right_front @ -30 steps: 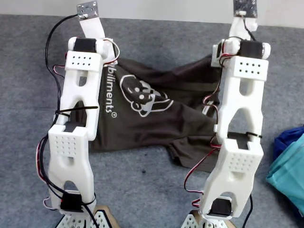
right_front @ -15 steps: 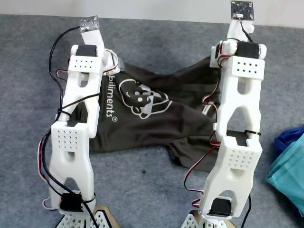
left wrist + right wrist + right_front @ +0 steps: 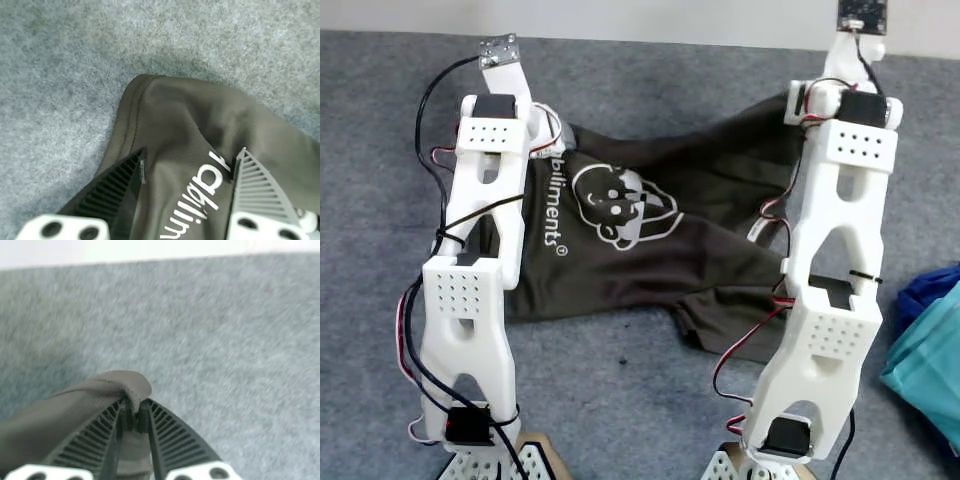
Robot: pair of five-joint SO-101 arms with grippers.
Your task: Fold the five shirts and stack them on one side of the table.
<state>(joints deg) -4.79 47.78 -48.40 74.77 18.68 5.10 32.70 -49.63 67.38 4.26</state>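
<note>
Over one corner of the dark shirt [image 3: 650, 250] (white print facing up) the left jaws stand spread, while the right jaws pinch another corner.

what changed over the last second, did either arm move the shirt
The right tool, shut on a corner of the dark brown shirt with a white print, moved farther from its base and outward, drawing that corner out with it. The left tool, open over the shirt, moved down slightly. The shirt's middle and the pile of blue and teal cloth stayed put.
</note>
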